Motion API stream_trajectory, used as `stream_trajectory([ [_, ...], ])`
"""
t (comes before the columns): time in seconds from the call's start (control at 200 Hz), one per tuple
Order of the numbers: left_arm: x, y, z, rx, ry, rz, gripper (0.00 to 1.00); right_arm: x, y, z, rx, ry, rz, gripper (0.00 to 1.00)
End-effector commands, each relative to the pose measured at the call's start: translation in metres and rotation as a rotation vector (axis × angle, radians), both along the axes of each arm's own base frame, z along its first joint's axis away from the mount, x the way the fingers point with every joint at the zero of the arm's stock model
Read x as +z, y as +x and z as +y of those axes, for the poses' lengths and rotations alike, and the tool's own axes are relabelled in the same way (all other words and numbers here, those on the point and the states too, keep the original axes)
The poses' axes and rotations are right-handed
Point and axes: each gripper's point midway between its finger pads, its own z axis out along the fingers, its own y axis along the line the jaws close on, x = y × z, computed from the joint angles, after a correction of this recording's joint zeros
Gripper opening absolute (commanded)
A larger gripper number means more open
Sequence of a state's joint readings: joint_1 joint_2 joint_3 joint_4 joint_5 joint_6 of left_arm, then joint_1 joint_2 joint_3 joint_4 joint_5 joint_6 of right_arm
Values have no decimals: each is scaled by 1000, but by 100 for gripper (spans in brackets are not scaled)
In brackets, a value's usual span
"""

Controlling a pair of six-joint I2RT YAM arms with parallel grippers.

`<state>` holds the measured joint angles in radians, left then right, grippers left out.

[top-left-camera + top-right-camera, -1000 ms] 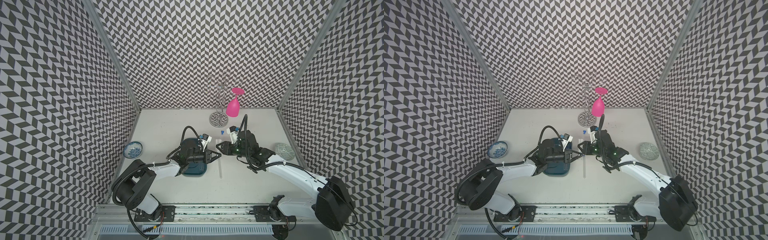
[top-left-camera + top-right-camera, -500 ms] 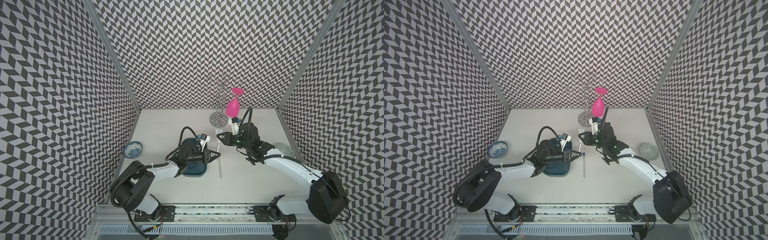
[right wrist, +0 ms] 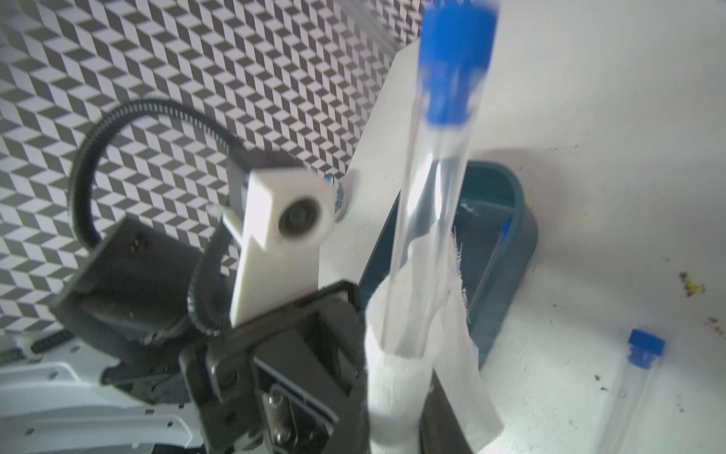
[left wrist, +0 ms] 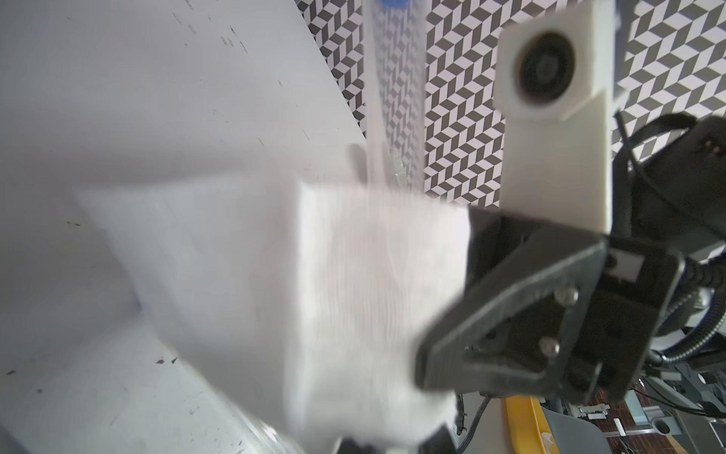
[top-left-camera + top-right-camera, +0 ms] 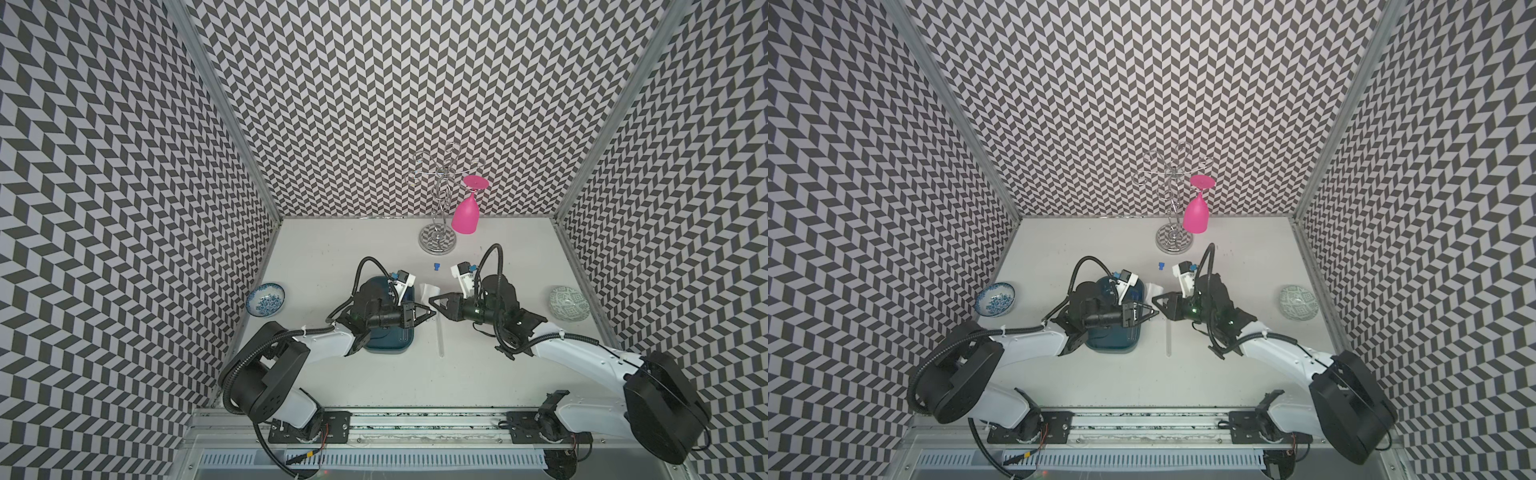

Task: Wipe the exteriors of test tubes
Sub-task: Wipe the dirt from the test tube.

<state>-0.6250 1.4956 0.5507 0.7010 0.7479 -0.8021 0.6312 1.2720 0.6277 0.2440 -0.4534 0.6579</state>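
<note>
One clear test tube (image 5: 440, 338) stands nearly upright over the table, its blue cap (image 5: 436, 266) at the top. My left gripper (image 5: 431, 314) is shut on the tube partway up. My right gripper (image 5: 434, 300) faces it, tip to tip, shut on the white tissue (image 5: 428, 291), which is wrapped round the tube just above the left grip. In the right wrist view the tube (image 3: 428, 196) rises out of the tissue (image 3: 393, 373) to its cap (image 3: 455, 59). The left wrist view is mostly filled by the tissue (image 4: 334, 295). Another capped tube (image 3: 632, 393) lies on the table.
The teal tray (image 5: 388, 347) lies under my left wrist. A chrome wire rack (image 5: 437, 241) holding a pink glass (image 5: 464, 216) stands at the back. A blue-patterned bowl (image 5: 266, 300) sits by the left wall and a grey-green dish (image 5: 569, 303) by the right wall.
The right gripper slid the tissue up the tube toward the cap, then came back down beside the left gripper's tips. The left gripper and the tube have moved slightly to the left.
</note>
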Motion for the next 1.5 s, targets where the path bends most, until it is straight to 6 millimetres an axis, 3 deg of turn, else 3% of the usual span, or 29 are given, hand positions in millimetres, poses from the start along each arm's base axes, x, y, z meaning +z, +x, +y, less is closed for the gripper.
stream_trajectory([
  [0.0,33,5,-2,2,-78,-102,15,1,-2,1,20,4,-13,20],
  [0.11,33,4,-1,1,-79,-102,16,12,8,4,11,-4,-62,21],
  [0.33,35,-1,1,-4,-80,-101,16,43,53,14,15,-2,-161,20],
  [0.496,40,-3,3,-1,-83,-114,16,52,79,11,13,7,-184,20],
  [0.826,41,-4,4,1,-87,-114,16,50,84,10,6,17,-191,24],
  [1.027,41,-4,3,-4,-88,-114,16,61,96,5,-22,36,-216,23],
  [1.097,42,-4,4,-1,-89,-117,16,61,95,6,-9,34,-217,22],
  [1.187,43,-3,4,3,-97,-115,16,47,88,10,7,31,-177,20],
  [1.332,42,-1,6,13,-111,-105,16,11,54,20,49,1,-100,20],
  [1.492,40,1,6,18,-108,-100,16,-11,15,25,73,21,-31,20],
])
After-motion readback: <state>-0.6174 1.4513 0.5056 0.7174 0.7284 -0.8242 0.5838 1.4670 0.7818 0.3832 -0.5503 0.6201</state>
